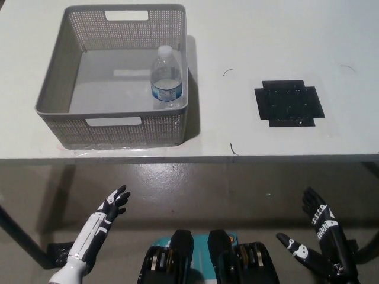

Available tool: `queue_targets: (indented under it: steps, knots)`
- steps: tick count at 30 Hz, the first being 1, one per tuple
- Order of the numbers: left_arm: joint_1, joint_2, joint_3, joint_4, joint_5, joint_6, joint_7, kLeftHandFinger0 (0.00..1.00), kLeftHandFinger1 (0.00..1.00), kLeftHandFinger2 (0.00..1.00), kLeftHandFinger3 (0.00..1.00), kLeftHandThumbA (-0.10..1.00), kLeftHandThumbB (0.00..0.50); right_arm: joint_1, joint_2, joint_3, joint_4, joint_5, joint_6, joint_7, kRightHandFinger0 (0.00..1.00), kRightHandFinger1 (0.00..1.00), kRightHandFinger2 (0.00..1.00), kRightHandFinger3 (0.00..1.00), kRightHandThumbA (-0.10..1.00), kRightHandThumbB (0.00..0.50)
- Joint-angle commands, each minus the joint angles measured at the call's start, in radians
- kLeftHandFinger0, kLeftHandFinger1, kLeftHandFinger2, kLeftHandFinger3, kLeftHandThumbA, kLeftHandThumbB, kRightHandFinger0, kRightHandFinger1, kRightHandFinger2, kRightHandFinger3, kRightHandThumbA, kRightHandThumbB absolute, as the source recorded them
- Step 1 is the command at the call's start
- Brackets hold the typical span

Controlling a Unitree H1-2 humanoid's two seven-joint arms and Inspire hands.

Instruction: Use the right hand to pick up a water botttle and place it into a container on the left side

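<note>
Clear plastic water bottle (166, 77) upright inside grey woven rectangular basket (50, 89), at its 4 o'clock corner. Left hand (111, 204) and right hand (317, 236) low, fingers apart, empty.

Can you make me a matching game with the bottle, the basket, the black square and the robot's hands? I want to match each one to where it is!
Things:
1. water bottle
2. grey basket
3. black square
4. left hand and right hand

Places:
A. right part of the table
B. below the table edge, open
C. standing inside the basket
D. left part of the table

Pairs: 1-C, 2-D, 3-A, 4-B
</note>
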Motion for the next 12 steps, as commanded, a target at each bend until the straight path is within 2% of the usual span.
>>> queue_targets:
  steps: [1, 12]
  knots:
    - [0.023, -0.011, 0.017, -0.048, 0.010, -0.022, 0.041, 1.00, 1.00, 1.00, 1.00, 1.00, 0.165, -0.026, -0.004, -0.021, -0.005, 0.018, -0.030, 0.018, 1.00, 1.00, 1.00, 1.00, 1.00, 0.427]
    - [0.040, -0.014, 0.022, -0.056, 0.024, -0.007, 0.062, 1.00, 1.00, 1.00, 1.00, 1.00, 0.156, -0.038, 0.000, -0.019, -0.004, 0.032, 0.001, 0.026, 1.00, 1.00, 1.00, 1.00, 1.00, 0.415]
